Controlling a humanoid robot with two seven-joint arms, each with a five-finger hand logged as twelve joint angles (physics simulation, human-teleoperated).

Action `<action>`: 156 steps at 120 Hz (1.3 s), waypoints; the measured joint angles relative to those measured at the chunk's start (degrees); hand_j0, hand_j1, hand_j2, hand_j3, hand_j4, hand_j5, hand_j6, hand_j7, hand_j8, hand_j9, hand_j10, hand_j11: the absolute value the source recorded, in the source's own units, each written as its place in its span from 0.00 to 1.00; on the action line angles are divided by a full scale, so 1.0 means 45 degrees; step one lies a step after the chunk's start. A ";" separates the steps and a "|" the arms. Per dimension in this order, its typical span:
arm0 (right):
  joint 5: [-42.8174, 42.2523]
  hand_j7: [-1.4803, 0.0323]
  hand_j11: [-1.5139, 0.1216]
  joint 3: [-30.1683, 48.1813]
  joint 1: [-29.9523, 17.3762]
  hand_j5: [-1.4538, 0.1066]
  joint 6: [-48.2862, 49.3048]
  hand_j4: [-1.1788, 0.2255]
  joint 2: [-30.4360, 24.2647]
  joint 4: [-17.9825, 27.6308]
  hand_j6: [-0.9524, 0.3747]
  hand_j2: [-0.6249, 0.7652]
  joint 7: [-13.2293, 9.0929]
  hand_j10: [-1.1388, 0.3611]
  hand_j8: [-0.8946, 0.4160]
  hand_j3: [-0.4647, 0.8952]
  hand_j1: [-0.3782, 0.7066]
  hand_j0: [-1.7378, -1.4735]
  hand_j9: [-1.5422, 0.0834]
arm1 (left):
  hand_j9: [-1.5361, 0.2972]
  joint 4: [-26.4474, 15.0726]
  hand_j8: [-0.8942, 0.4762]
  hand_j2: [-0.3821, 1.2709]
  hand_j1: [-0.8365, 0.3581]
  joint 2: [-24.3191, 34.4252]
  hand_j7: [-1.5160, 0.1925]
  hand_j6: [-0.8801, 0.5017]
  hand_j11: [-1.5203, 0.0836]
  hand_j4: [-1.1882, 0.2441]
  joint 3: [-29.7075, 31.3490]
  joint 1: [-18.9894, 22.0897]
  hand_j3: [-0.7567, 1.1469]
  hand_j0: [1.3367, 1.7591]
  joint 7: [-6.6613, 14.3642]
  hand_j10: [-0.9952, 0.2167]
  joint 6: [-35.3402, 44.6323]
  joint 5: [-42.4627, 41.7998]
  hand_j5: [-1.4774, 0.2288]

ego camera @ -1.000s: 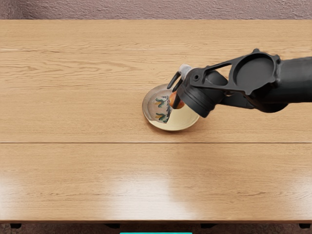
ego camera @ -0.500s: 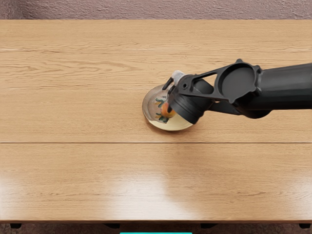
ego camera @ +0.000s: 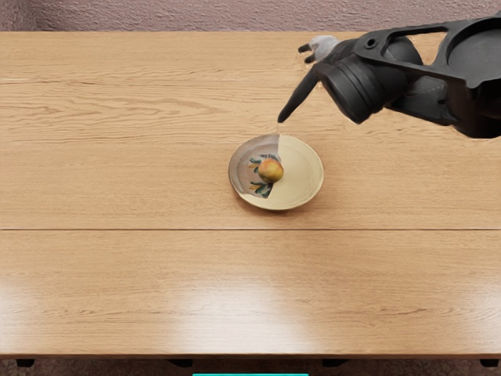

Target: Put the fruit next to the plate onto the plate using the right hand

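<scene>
head view: i look down at a slant on a wooden table [ego camera: 117,258].
my right hand [ego camera: 315,69]: over the far part of the table, up and to the right of the plate, well apart from it; my arm comes in from the right edge.
my fingers [ego camera: 293,103]: loose and stretched out, one pointing down toward the plate, gripping nothing.
fruit [ego camera: 271,169]: small, yellow-orange, lying on the plate a little left of its middle.
plate [ego camera: 309,168]: round, cream, patterned on its left part, at mid-table.
</scene>
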 joint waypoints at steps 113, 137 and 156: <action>0.3257 0.93 0.88 1.1070 -1.3580 0.89 1.5345 0.80 -0.8661 0.2166 0.68 0.44 0.0000 0.73 0.64 0.34 0.08 0.30 0.91 | 0.67 -0.0001 0.48 0.26 0.76 0.0000 0.71 0.47 0.76 0.67 -0.0003 0.0000 0.40 0.76 -0.0001 0.63 0.0000 0.0001 0.69; 0.3684 0.94 0.89 1.1064 -1.4033 0.89 1.5535 0.81 -0.9373 0.1818 0.68 0.44 0.0000 0.73 0.65 0.34 0.08 0.30 0.91 | 0.67 -0.0001 0.48 0.26 0.76 0.0000 0.71 0.47 0.76 0.67 -0.0004 0.0000 0.40 0.76 -0.0001 0.63 0.0000 0.0002 0.69; 0.3742 0.94 0.89 1.1069 -1.4122 0.89 1.5561 0.81 -0.9471 0.1704 0.68 0.44 0.0000 0.73 0.65 0.34 0.08 0.30 0.91 | 0.67 0.0001 0.48 0.26 0.76 0.0000 0.71 0.47 0.76 0.67 -0.0004 0.0000 0.40 0.76 -0.0002 0.63 0.0001 0.0002 0.69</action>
